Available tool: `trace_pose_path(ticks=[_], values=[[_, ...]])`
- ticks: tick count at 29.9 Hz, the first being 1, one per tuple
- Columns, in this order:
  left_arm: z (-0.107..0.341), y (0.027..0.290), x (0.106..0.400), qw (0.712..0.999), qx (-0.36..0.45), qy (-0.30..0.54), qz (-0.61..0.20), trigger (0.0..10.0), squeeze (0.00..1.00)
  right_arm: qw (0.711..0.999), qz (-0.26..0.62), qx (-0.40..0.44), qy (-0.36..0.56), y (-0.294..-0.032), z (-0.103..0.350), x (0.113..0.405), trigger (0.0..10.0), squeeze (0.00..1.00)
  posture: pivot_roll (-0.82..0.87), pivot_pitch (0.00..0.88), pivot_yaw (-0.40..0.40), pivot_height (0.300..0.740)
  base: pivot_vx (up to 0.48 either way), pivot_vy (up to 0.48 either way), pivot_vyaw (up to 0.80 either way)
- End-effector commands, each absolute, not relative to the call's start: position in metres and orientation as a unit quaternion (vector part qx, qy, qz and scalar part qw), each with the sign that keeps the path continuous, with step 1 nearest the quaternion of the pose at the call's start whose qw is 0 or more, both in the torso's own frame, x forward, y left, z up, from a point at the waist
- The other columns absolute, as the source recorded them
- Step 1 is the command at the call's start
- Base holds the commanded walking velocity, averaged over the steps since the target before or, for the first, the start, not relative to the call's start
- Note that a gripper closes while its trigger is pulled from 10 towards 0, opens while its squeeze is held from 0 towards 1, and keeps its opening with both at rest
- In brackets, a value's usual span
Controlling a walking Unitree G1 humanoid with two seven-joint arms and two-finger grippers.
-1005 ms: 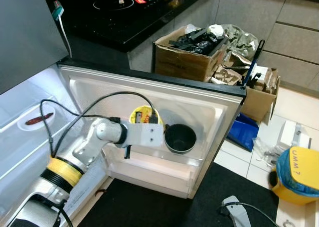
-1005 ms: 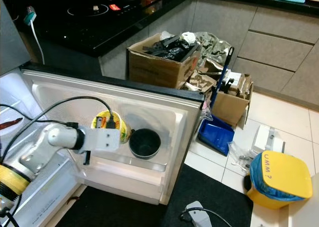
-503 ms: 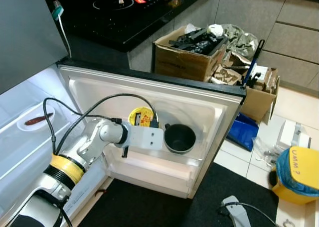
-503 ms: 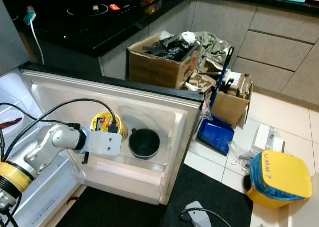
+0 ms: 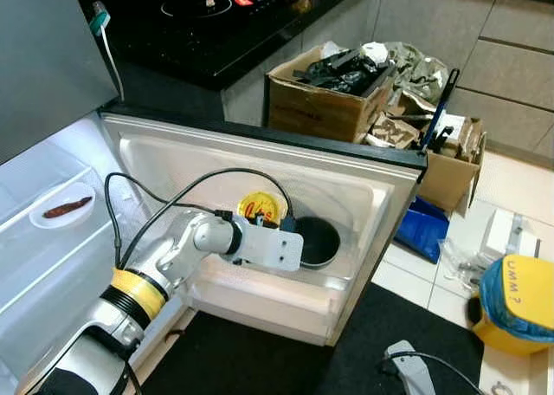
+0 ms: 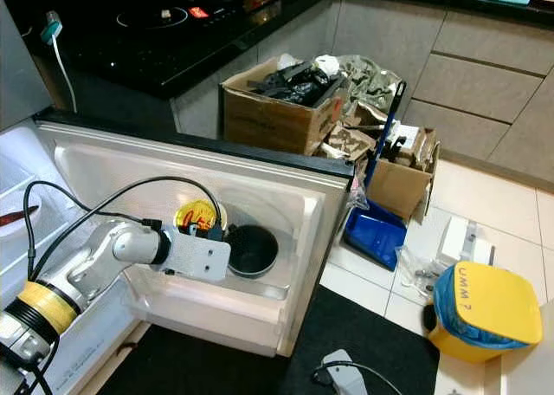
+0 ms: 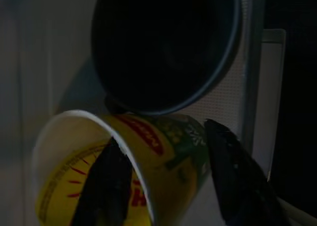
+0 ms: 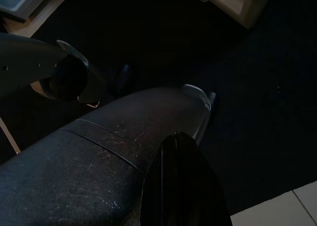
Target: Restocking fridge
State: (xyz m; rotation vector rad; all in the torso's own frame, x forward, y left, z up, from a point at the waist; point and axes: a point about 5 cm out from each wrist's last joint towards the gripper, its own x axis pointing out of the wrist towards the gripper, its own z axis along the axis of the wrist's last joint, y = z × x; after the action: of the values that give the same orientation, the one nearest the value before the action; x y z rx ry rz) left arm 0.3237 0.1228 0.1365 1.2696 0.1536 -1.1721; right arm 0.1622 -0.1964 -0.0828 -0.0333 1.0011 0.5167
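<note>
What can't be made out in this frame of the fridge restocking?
- Black bowl, eye views: its near side sits behind the left wrist housing; contents too dark in the left wrist view.
- Yellow cup, left wrist view: cut off by the frame edge, label print too dim to read.
- Right gripper, right wrist view: too dark to tell open or shut.
- Small plate in the fridge: item on it too small to identify.

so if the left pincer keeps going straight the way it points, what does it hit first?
Probably the dark bowl, directly ahead of the left pincer, which grips the yellow cup; depth is unclear.
</note>
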Motion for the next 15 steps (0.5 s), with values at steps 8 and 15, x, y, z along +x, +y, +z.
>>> trace_pose_path(ticks=[8,15], values=[[0.196,0.137,0.325,0.680,0.537,0.005,-0.498,10.0,0.00,0.848,0.239,-0.011,0.473,-0.198,-0.083,0.161,10.0,0.00,-0.08,0.055,-0.016,0.740,0.000,0.000,0.00],[0.220,0.150,0.303,0.684,0.483,-0.003,-0.546,10.0,0.00,0.848,0.238,-0.010,0.473,-0.198,-0.083,0.161,10.0,0.00,-0.07,0.053,-0.015,0.740,0.000,0.000,0.00]])
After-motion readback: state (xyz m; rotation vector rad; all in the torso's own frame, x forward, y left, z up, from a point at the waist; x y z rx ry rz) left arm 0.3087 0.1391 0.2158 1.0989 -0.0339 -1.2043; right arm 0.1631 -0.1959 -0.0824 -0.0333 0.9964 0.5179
